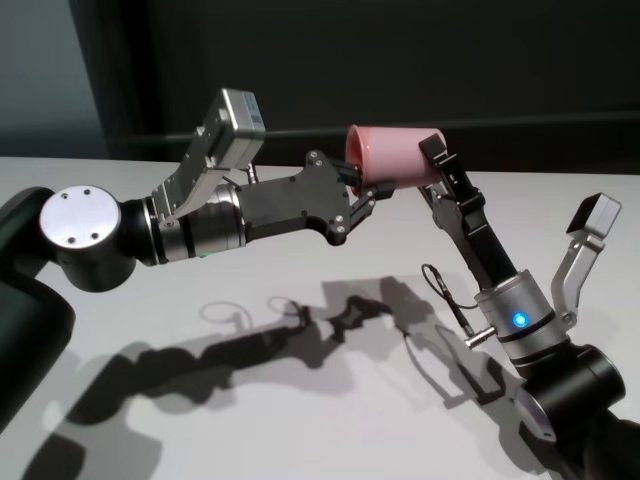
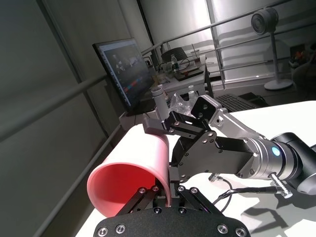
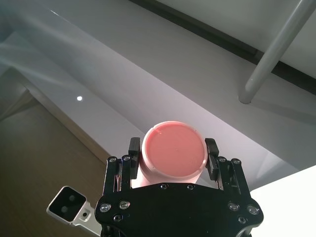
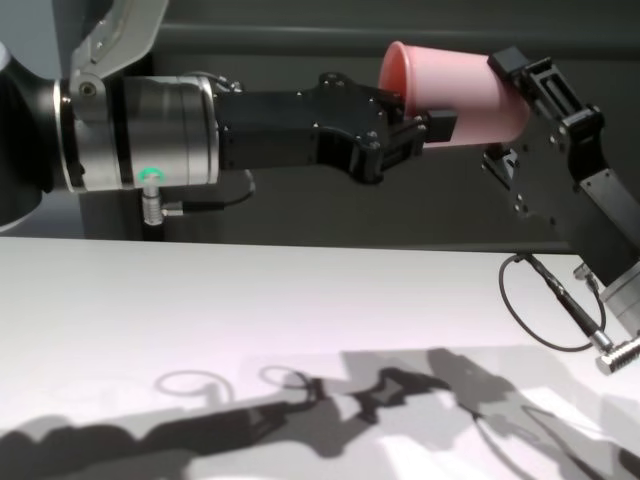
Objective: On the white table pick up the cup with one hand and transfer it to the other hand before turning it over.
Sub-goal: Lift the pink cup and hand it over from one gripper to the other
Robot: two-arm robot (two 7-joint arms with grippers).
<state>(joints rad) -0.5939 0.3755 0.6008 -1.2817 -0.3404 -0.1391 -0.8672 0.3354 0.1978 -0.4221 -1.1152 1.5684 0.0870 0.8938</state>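
**Mid-air handover: both grippers on the cup, transfer not finished**

The cup (image 1: 392, 157) is held well above the white bench (image 1: 300, 400), lying roughly on its side, open mouth toward the robot's left, flat base toward the right arm. Nothing touches the bench surface; only shadows of the arms fall on it.

Left gripper (image 1: 368, 188): clenched on the cup's rim wall. In the left wrist view one finger sits inside the mouth and one outside, pinching the rim near the cup (image 2: 131, 170).

Right gripper (image 3: 169, 159): reaches in from the base end. In the right wrist view its fingers (image 3: 211, 159) flank the cup body (image 3: 173, 150) on both sides, very close to or just at the wall. Firm clamp or only near contact: I cannot tell. Chest view agrees: the right gripper (image 4: 497, 92) has one finger over the top of the cup (image 4: 455, 90) and one behind its underside, while the left gripper (image 4: 405, 125) is at the mouth.

Step in hand, by my judgement: the transfer itself, left to right. Pick-up is done; turning over is not.

Next move calls for: the right gripper seating a solid grip on the body before anything else, then the left releasing the rim and backing straight out along the cup's axis, so the inner finger clears the mouth without dragging it. After that the right wrist can rotate to invert the cup. Risk: the left letting go early drops the cup, which would roll on the bench.
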